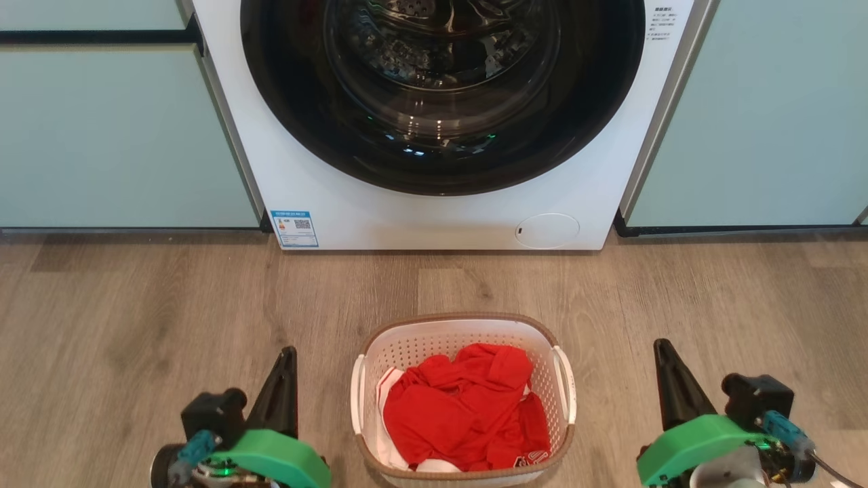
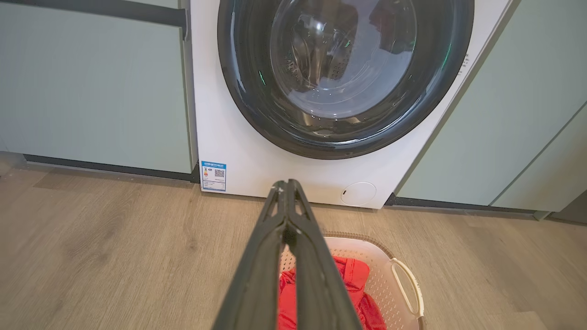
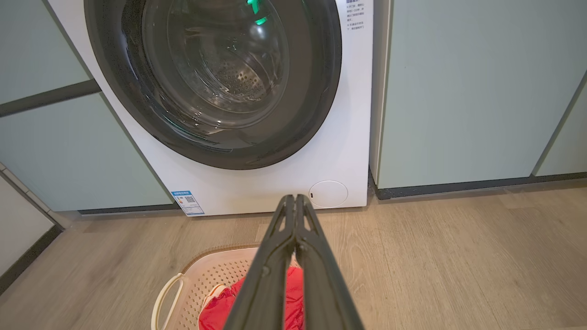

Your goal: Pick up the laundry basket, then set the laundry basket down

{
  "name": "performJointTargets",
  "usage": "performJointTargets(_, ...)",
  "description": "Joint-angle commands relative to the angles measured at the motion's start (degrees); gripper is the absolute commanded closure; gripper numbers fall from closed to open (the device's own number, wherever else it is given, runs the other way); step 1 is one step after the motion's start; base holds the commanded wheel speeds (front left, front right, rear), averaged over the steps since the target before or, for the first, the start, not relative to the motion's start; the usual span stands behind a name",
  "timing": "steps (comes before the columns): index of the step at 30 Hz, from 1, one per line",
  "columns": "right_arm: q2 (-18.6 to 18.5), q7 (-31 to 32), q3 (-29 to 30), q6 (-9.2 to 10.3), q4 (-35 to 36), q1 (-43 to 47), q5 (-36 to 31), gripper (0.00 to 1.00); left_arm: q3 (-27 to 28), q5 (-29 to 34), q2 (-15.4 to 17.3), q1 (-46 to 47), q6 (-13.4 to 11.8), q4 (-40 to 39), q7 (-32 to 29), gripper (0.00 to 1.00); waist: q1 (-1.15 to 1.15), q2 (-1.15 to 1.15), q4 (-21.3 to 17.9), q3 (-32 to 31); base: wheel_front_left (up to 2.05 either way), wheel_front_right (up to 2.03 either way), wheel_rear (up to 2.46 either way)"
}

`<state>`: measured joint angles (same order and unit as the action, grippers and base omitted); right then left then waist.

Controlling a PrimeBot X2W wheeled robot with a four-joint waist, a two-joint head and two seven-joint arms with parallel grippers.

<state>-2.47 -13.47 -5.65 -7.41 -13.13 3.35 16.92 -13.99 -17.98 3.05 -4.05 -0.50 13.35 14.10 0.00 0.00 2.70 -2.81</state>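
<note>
Laundry basket (image 1: 413, 349): it sits flat on the wood floor (image 1: 135, 325), near the front of the washing machine (image 1: 339, 183), between the two tools.
Inside it: red clothes (image 1: 468, 407) all bunched up, with a bit of white cloth under them.
Handles: one white handle (image 1: 357, 396) on each side. Nothing touches them.
Left tool (image 1: 288, 362): near the basket's left side but not touching it. Its fingers are pressed together and hold nothing.
Right tool (image 1: 663, 356): off to the basket's right side, a little farther away. Its fingers are pressed together too and hold nothing.
How far along: the basket is down on the floor and no tool has it. That fits two times: before it gets lifted, or after it was lifted and put down again. The pictures cannot say which.
Around: the big round dark door (image 1: 441, 95) looks shut. Pale green cupboards (image 1: 102, 135) stand on both sides. A small blue sticker (image 1: 294, 228) is low on the machine.
In the way: the machine stands behind the basket. The two handle sides face the tools, with only floor between.
</note>
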Motion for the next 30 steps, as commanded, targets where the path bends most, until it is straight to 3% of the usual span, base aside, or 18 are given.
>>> performJointTargets(1, -0.36, 0.07, 0.29, 0.00, 1.88, -2.30, 1.20, 1.00, 0.86, -1.08, 0.12, 2.96, 0.31, -2.07, -0.28, 1.00, 0.00, 0.00, -0.01, 0.02, 0.00, 0.00, 0.00)
performJointTargets(30, -1.14, 4.10, 2.16, -0.02, 1.18, -4.06, 20.13, 1.00, 4.69, -19.72, 0.76, 4.79, 2.22, -1.20, -4.48, 1.00, 0.00, 0.00, -0.67, 0.74, 0.00, 0.00, 0.00)
